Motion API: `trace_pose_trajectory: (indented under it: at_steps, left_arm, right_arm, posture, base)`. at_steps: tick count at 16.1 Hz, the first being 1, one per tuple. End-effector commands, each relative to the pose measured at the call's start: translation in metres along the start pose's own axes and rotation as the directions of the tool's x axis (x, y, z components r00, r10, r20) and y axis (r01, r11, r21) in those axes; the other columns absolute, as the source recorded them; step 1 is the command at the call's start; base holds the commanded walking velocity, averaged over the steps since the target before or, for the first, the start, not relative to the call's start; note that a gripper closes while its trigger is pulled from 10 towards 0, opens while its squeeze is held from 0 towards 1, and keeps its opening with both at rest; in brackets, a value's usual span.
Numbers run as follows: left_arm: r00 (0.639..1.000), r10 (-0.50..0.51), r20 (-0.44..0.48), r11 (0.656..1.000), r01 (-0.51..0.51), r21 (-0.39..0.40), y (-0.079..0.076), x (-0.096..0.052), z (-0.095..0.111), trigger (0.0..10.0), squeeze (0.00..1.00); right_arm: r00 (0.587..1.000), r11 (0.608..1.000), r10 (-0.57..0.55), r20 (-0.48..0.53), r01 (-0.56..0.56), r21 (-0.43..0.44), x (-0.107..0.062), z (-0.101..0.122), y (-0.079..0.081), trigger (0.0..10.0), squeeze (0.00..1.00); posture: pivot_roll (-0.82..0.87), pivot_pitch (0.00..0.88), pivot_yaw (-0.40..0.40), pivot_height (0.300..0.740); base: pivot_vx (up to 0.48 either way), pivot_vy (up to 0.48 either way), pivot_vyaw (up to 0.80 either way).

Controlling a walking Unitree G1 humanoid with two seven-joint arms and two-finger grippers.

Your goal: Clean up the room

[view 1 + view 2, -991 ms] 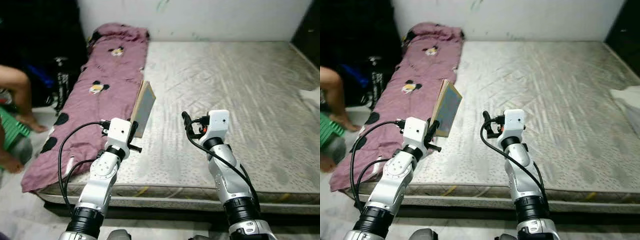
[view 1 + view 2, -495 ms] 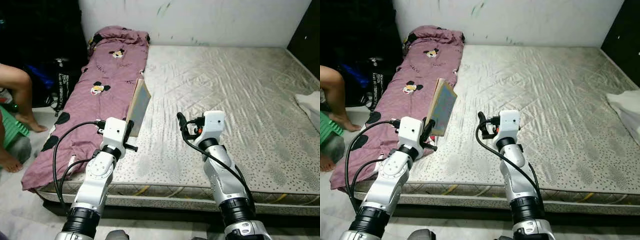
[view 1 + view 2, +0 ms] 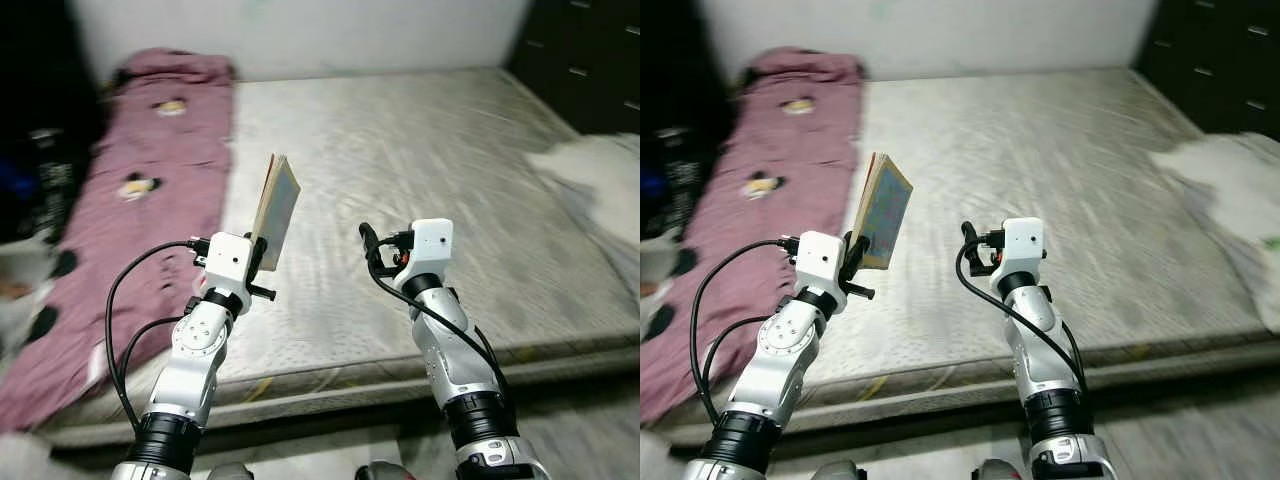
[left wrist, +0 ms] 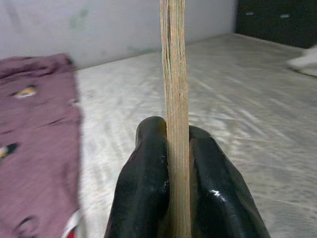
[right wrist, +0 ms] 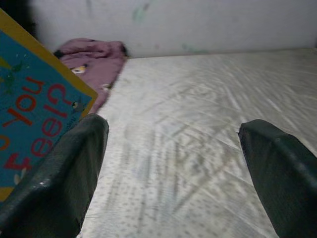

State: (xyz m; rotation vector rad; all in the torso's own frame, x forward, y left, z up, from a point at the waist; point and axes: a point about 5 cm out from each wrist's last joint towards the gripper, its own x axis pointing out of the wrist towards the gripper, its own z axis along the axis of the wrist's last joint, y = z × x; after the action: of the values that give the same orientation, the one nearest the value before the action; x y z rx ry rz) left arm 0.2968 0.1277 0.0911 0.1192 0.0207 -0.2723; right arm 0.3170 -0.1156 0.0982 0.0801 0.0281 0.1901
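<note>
red "you feel" on the teal book cover point(image 5: 34, 111)

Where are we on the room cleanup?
Done: nothing visibly put away yet. In hand: the left gripper is shut on a book, held upright over the mattress; the right gripper is open. Left: stow the book; the purple blanket and white cloth lie on the mattress.

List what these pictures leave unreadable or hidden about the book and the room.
- Book title: the right wrist view cuts the blue cover at its edge, so the red letters are partial.
- Book's pages: the left wrist view shows the edge alone, clamped between the left gripper fingers.
- White cloth on the mattress: blurred and cut by the head view's edge.
- Prints on the purple blanket: smeared by motion blur.
</note>
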Motion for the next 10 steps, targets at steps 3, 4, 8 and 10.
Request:
trace_pose_trajectory:
  at_steps: [3,4,8,10]
  left_arm:
    - [0.998,-0.009,0.064,1.000,0.009,0.005,0.0007,0.0018,0.0114,10.0,0.00]
    - [0.998,-0.009,0.065,1.000,0.009,0.004,0.0007,0.0014,0.0115,10.0,0.00]
    - [0.998,-0.011,0.069,1.000,0.011,0.011,0.0007,0.0005,0.0116,10.0,0.00]
    - [0.998,-0.013,0.066,1.000,0.012,0.011,0.0008,0.0002,0.0115,10.0,0.00]
  right_arm:
    - [1.000,1.000,0.012,0.012,-0.012,0.002,0.0017,0.0025,0.0028,10.0,0.00]
    - [1.000,1.000,0.013,0.012,-0.013,0.002,0.0015,0.0022,0.0029,10.0,0.00]
    - [1.000,1.000,0.015,0.009,-0.015,0.000,0.0012,0.0014,0.0033,10.0,0.00]
    - [1.000,1.000,0.014,0.009,-0.014,-0.001,0.0011,0.0017,0.0036,10.0,0.00]
  posture:
    - [0.08,0.000,0.012,0.740]
    - [0.08,0.000,0.011,0.740]
    - [0.08,0.000,0.011,0.740]
    - [0.08,0.000,0.010,0.740]
  base:
    - [0.000,0.000,-0.14]
    - [0.000,0.000,0.00]
    - [0.000,0.000,0.00]
    - [0.000,0.000,0.00]
